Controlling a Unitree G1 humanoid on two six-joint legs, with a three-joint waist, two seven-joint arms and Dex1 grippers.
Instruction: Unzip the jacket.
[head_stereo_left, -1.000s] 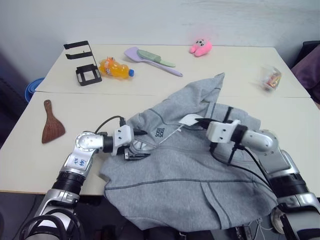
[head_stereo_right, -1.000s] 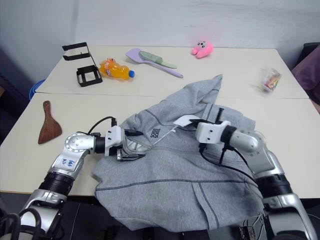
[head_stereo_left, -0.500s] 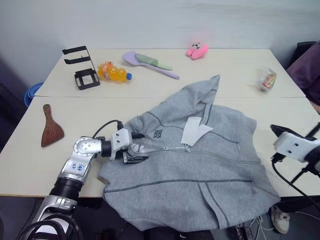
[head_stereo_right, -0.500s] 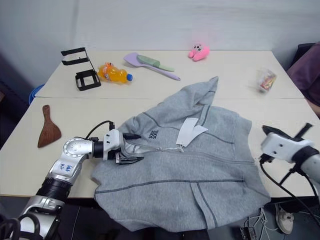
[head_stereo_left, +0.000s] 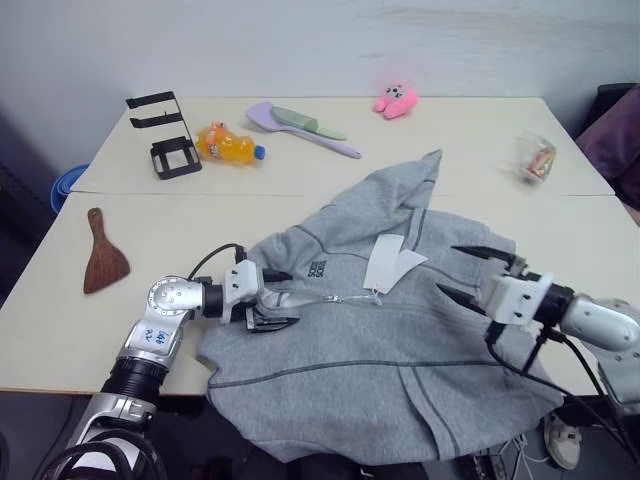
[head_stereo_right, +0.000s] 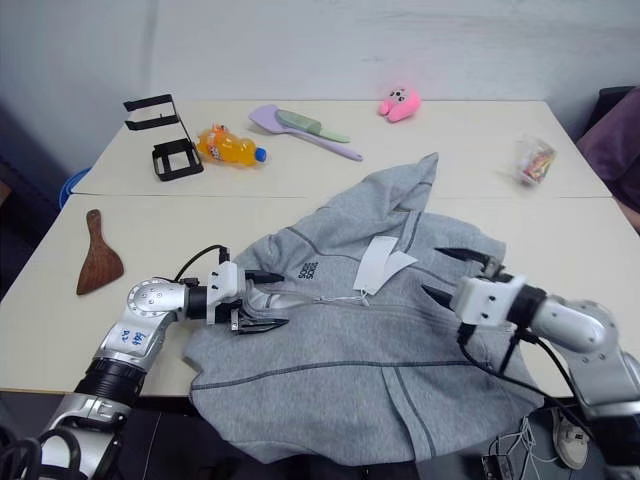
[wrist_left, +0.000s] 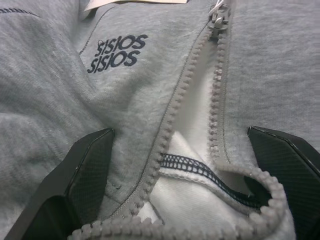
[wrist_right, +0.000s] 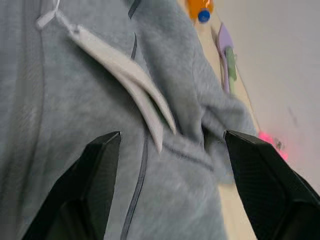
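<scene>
Jacket (head_stereo_left: 380, 350) flat on table (head_stereo_left: 150, 220), zip running left-right, part open. Left gripper (head_stereo_left: 272, 300) spread wide at collar end; right gripper (head_stereo_left: 470, 273) spread, empty, nearer tag (head_stereo_left: 388, 262) and pull.

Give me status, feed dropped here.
Left gripper open at jacket collar. Right gripper open, empty, over jacket. Zipper partly open. Nothing blocking.
</scene>
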